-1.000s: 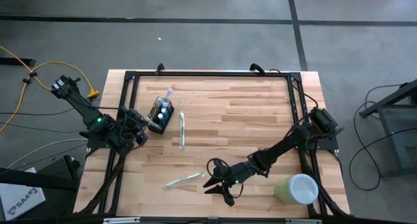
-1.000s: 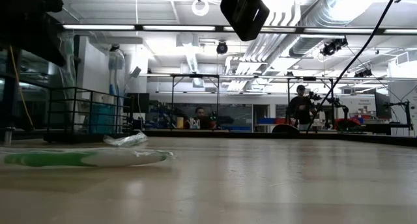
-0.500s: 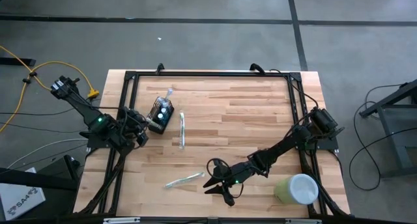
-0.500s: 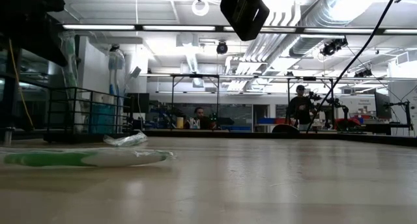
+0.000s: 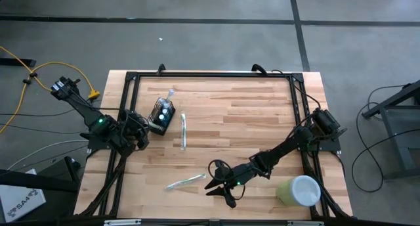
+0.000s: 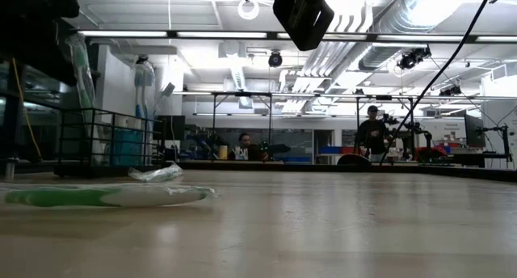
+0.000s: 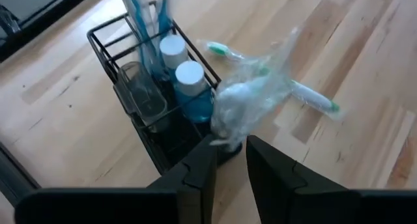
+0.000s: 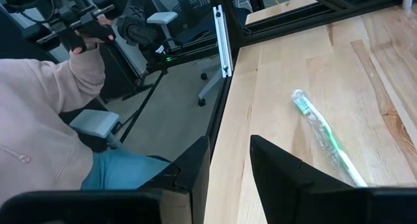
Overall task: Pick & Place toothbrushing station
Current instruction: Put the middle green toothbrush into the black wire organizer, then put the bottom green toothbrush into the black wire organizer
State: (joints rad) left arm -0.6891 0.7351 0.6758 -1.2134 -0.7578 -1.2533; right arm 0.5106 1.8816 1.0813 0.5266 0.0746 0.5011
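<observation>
Beside the toothbrushing station (image 5: 162,116) hovers left tool (image 5: 142,129).

The left pincer (image 7: 228,160) seems to have parted slightly beside the toothbrushing station (image 7: 156,97).

Two dark jointed arms, small green lights, left claw (image 7: 229,160) black angular fingers

lab: ceiling ducts (image 6: 452,11), workbenches (image 6: 242,158)
</observation>
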